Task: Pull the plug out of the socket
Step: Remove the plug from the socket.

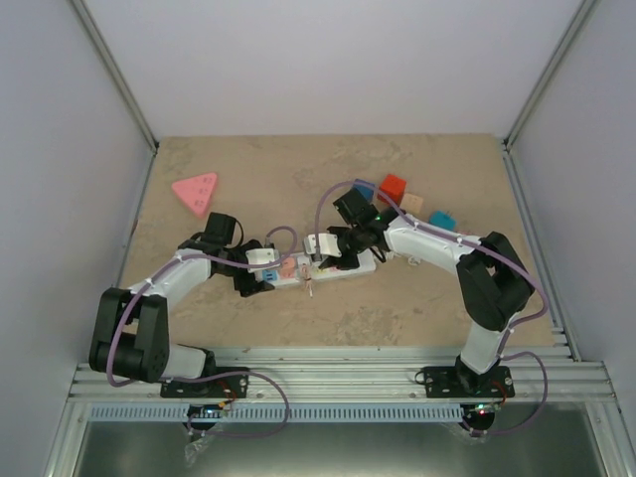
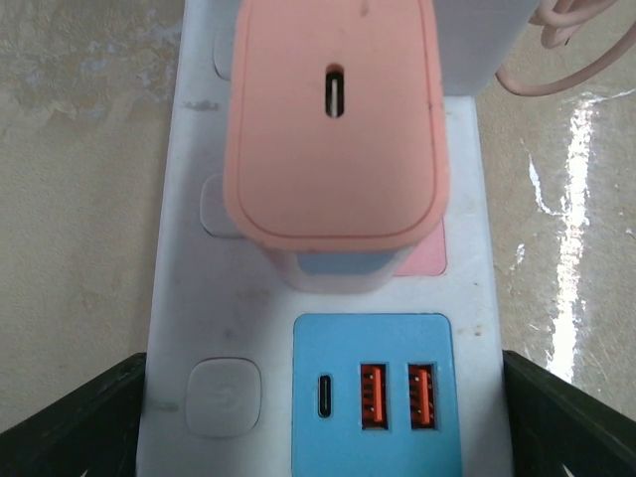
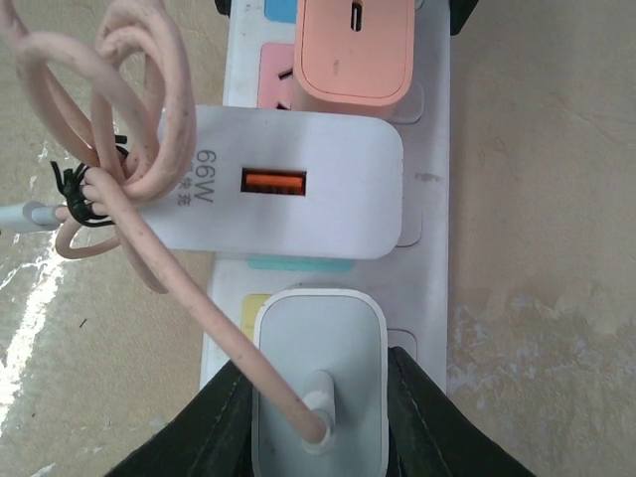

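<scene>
Left gripper (image 2: 323,370): fingers clamp the power strip (image 1: 333,268) across its width, at the bottom of the wrist view; best kept pressed down.
Power strip: mid-frame in the top view, flat on the table (image 1: 447,318).
Right gripper (image 3: 320,402): clenched on the white plug (image 3: 318,343), lower centre; a straight pull, no rocking, suits.
Hidden: plug prongs; both grippers' fingers cut off by the frame edge; the top view is too small to show either grip.

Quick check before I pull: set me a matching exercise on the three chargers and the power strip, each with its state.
1. peach charger
2. 66W charger
3. pale charger
4. power strip

A. shows an orange port
B. clamped by the left gripper
C. pink cable plugged in, clamped by the right gripper
D. one empty slot port

Pairs: 1-D, 2-A, 3-C, 4-B
</scene>
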Available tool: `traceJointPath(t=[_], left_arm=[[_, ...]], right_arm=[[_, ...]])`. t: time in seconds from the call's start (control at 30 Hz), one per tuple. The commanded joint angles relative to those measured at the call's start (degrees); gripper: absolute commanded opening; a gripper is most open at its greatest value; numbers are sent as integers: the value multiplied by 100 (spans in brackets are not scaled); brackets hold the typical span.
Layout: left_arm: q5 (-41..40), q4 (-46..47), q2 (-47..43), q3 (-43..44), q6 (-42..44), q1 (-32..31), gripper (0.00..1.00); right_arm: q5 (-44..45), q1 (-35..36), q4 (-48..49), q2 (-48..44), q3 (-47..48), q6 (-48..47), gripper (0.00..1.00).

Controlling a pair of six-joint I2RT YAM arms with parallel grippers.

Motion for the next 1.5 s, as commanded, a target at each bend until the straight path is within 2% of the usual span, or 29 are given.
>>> traceJointPath(t=[0.0, 0.23, 0.47, 0.83, 1.47], left_arm=[[343, 449, -154, 40, -59, 26, 0], [334, 468, -147, 31, -61, 29, 0], [323, 472, -120, 31, -66, 31, 0], [325, 481, -125, 31, -73, 25, 0], [334, 485, -133, 15, -62, 32, 0]], right_arm=[[-641, -127, 2, -260, -122, -129, 1], [-769, -210, -65, -254, -138, -188, 1], [-237, -3, 113, -239, -173, -90, 1], [-58, 103, 78, -132, -16, 106, 1], [-671, 10, -828, 275, 571, 35, 1]])
